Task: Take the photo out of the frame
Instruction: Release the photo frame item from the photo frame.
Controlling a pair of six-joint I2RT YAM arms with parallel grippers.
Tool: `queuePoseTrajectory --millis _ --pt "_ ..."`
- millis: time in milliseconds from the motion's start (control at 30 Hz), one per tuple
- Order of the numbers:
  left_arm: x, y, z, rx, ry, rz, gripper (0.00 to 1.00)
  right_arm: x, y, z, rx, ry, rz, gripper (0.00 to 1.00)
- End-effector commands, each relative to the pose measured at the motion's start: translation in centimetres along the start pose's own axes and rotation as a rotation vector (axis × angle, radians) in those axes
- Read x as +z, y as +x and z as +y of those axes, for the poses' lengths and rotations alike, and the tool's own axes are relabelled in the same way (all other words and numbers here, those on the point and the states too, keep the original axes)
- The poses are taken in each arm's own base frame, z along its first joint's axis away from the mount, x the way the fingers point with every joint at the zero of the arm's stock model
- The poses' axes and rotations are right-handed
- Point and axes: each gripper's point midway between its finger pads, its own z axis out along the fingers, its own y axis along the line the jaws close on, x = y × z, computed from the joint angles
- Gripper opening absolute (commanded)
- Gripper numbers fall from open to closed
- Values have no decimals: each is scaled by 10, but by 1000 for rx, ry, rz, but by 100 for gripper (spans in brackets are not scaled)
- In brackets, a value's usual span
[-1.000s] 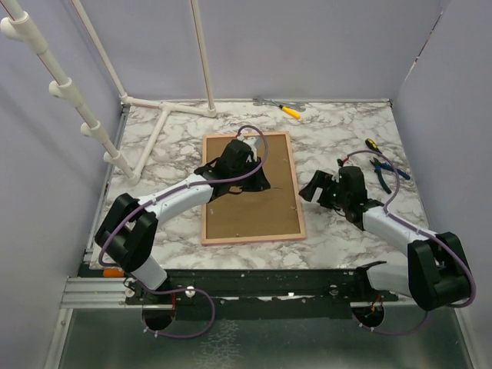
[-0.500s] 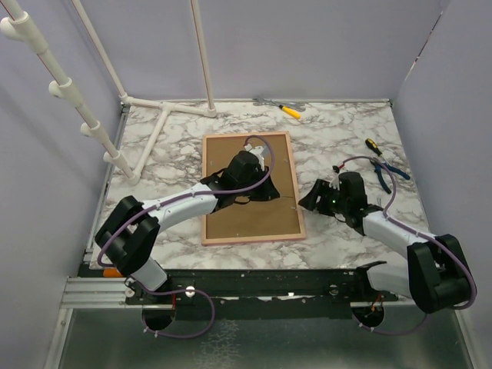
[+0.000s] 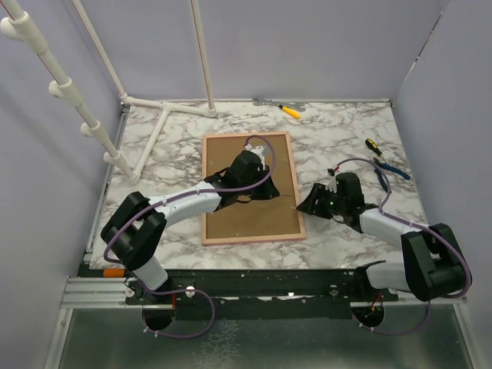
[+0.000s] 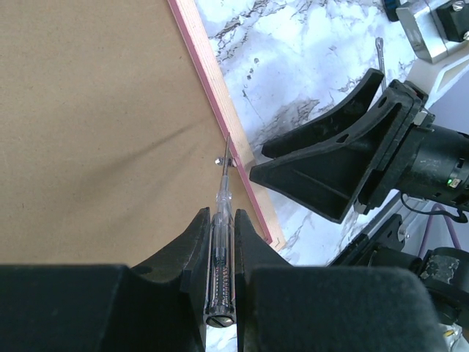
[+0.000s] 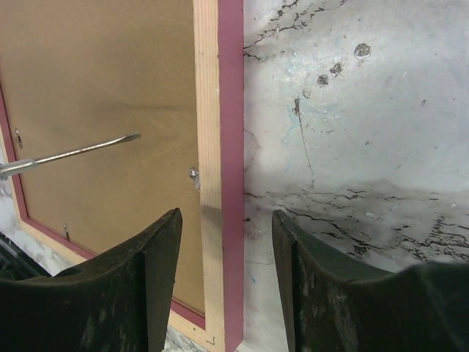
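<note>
Your frame (image 3: pixel 252 223) lies flat on the marble table (image 3: pixel 346 138), brown back up. Its long axis runs straight away from the arm bases, with one short side nearest them. The pink border shows all round the back, and the photo is hidden beneath it.

Your left gripper (image 4: pixel 222 220) is clamped on a clear-handled screwdriver (image 4: pixel 223 192). The tool points out past the fingers towards the frame's right long side. Its tip hovers short of a small metal clip (image 4: pixel 223 160) just inside that side, about two-thirds of the way towards the near corner.

Your right gripper (image 5: pixel 223 227) straddles the same long side beside that clip. One finger hangs over the brown back and the other over the marble, with the jaws parted wider than the rim. You cannot tell from these views whether either finger touches the frame.

A pair of blue-handled pliers (image 3: pixel 390 167) lies well to the right of the frame.
</note>
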Motion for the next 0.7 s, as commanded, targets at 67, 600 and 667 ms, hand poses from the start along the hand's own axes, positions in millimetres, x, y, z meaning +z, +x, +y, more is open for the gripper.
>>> queuePoseTrajectory --millis 67,600,667 --pt "10 -6 -5 4 -7 -13 0 4 -14 8 -19 -24 -22 54" --pt "20 11 1 16 -54 53 0 15 -35 12 -16 -24 -79 41" --pt "22 13 1 17 -57 59 0 17 -36 12 -16 -25 -78 41"
